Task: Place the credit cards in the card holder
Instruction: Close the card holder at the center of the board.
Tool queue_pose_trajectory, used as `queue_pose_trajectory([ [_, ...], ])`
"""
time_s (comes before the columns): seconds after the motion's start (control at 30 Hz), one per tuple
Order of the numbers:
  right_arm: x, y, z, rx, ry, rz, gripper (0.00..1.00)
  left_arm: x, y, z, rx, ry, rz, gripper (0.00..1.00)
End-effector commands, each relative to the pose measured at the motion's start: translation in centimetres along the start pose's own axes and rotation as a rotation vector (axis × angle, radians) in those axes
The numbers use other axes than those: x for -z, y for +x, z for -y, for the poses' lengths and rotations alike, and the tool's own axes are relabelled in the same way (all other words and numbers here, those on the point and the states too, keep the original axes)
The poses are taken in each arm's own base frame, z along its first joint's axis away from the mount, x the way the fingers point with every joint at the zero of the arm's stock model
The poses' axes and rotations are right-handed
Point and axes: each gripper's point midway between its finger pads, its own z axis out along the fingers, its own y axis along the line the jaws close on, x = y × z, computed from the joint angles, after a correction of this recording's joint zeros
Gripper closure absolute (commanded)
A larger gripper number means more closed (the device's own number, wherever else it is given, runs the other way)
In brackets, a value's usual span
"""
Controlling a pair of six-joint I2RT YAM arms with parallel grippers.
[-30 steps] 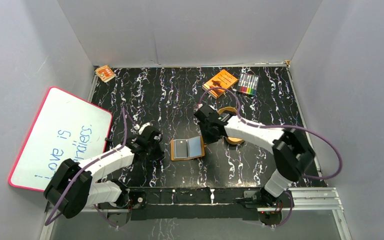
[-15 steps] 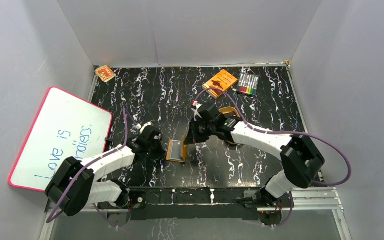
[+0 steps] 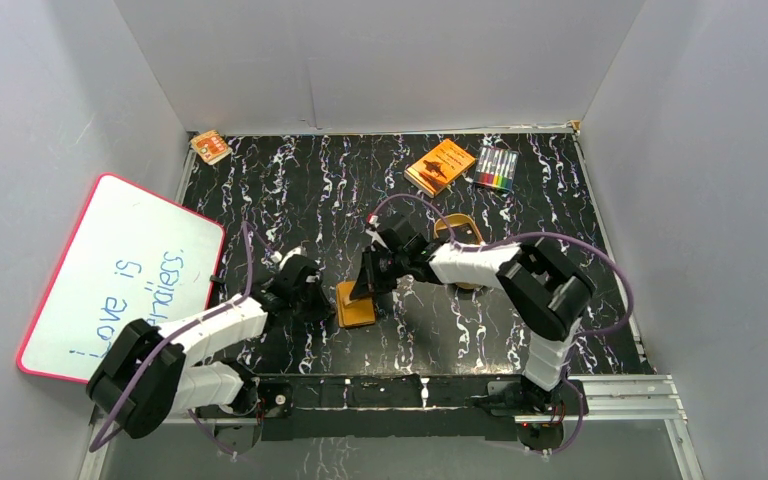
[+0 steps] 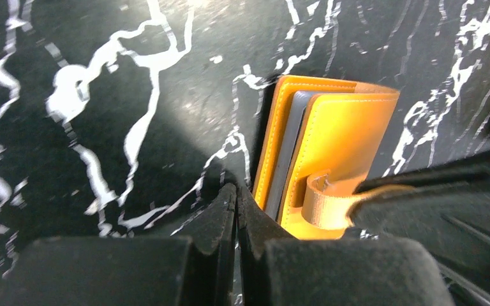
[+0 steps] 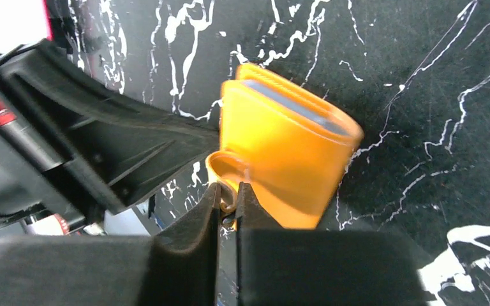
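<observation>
The small orange-tan leather bifold card holder (image 3: 355,305) lies folded nearly shut on the black white-veined table (image 3: 310,200), with a grey plastic card (image 4: 289,159) sleeve edge between its halves. The right gripper (image 5: 228,194) pinches its strap (image 4: 322,204). The left gripper (image 4: 237,194), fingers pressed together, sits just beside it.

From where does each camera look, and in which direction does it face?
Top external: above and behind the bases, looking down at the table; both arms show.
Left wrist: on the left arm, facing the card holder past its own shut fingers.
Right wrist: on the right arm, facing the card holder, its fingers pinching the strap.
Shared: both wrist views show the card holder.
</observation>
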Motion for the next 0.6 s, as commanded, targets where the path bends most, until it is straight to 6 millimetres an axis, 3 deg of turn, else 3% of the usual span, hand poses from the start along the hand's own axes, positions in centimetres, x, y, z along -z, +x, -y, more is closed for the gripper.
queue_pose_trajectory([
  [0.0, -0.8, -0.4, -2.7, 0.044, -0.088, -0.027, 0.62, 1.7, 0.2, -2.9, 0.023, -0.109, 0.03, 1.0],
  [0.17, 0.1, -1.2, -4.2, 0.082, -0.094, -0.021, 0.27, 3.2, -1.0, -2.6, 0.042, -0.095, 0.091, 0.95],
  [0.23, 1.0, -1.3, -4.7, 0.093, -0.09, -0.017, 0.17, 3.7, -1.4, -2.4, 0.045, -0.093, 0.107, 0.91],
  [0.4, 3.8, -1.5, -5.1, 0.132, -0.037, 0.019, 0.15, 5.4, -2.8, -1.6, 0.045, -0.075, 0.16, 0.8],
  [0.57, 6.5, -1.4, -4.2, 0.169, 0.031, 0.094, 0.16, 7.3, -4.5, -0.3, 0.046, -0.044, 0.222, 0.68],
])
